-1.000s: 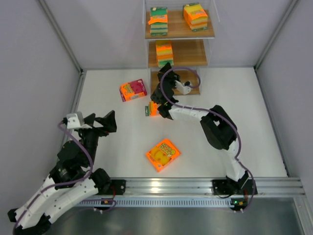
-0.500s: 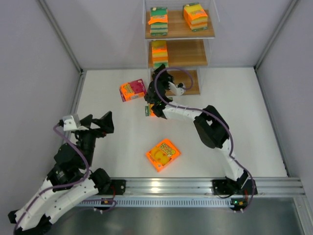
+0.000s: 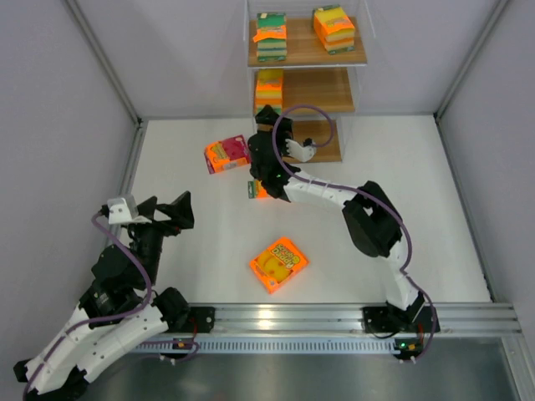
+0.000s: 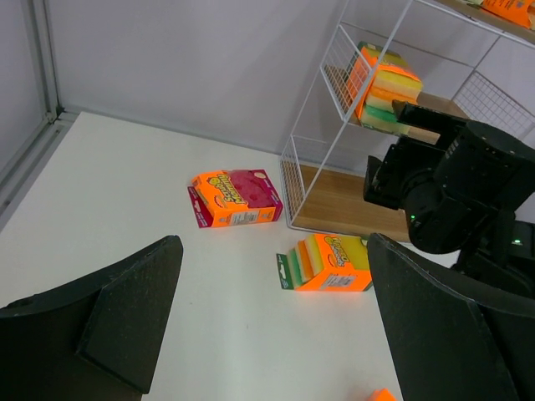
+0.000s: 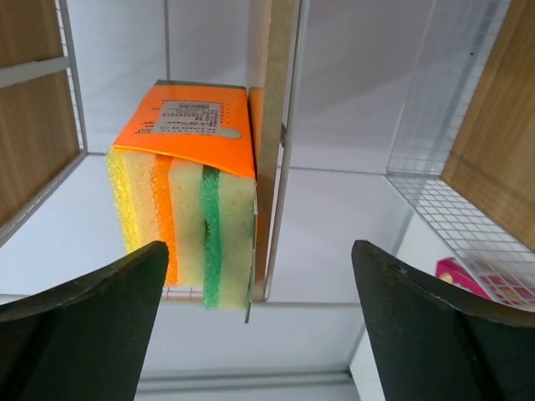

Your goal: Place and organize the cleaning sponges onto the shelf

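— Where do the sponge packs sit?

— One orange pack (image 5: 188, 188) stands on end at the left edge of the shelf's (image 3: 322, 90) middle board. Its yellow, orange and green layers face the right wrist camera. A green-and-orange pack (image 3: 271, 36) and an orange-and-yellow pack (image 3: 333, 28) sit on the top board, left and right.

— And the others?

— They are on the white table (image 3: 418, 209). A pink-red pack (image 4: 236, 198) lies left of the shelf's foot. A striped pack (image 4: 326, 263) lies on its side just in front of the bottom tier, partly under the right arm. A flat orange pack (image 3: 278, 264) lies nearer the arm bases, well apart from the rest.

— The grippers?

— The right gripper (image 3: 269, 119) is at the middle tier, jaws spread wide short of the standing pack, pinching nothing. The left gripper (image 3: 177, 210) hangs over the table's left side, jaws wide apart too, holding nothing.
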Robot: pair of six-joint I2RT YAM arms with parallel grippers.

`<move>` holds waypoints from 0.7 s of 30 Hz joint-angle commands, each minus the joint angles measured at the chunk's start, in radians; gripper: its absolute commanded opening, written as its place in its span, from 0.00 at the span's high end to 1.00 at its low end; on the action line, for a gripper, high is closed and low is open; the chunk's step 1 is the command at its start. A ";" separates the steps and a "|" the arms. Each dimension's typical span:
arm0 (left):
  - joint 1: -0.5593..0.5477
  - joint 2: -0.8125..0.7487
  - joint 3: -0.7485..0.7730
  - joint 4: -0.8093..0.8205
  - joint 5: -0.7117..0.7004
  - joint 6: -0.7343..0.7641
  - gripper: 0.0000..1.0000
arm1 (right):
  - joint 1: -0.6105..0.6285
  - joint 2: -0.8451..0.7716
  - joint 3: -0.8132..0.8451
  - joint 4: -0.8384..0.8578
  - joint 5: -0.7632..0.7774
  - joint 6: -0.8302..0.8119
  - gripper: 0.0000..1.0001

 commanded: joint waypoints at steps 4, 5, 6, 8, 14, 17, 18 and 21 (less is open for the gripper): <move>0.000 0.006 0.019 0.001 0.040 -0.007 0.02 | -0.014 -0.221 -0.171 -0.045 -0.139 -0.001 0.01; -0.001 0.011 0.018 0.001 0.046 -0.014 0.02 | -0.017 -0.253 -0.209 0.000 -0.177 -0.045 0.01; 0.000 0.023 0.016 0.001 0.055 -0.017 0.02 | -0.020 -0.270 -0.221 0.028 -0.203 -0.067 0.01; 0.000 0.040 0.013 -0.002 0.061 -0.035 0.02 | -0.023 -0.330 -0.228 -0.019 -0.309 -0.110 0.00; 0.000 0.208 0.019 -0.044 0.017 -0.248 0.02 | -0.038 -0.611 -0.486 -0.129 -0.602 -0.251 0.01; 0.000 0.334 0.013 -0.016 0.086 -0.329 0.02 | -0.069 -0.754 -0.573 -0.298 -0.745 -0.412 0.01; 0.003 0.421 0.030 -0.010 0.106 -0.348 0.02 | -0.075 -0.782 -0.590 -0.344 -0.774 -0.461 0.00; 0.038 0.602 0.084 -0.009 0.210 -0.437 0.02 | -0.080 -0.873 -0.691 -0.463 -0.863 -0.648 0.01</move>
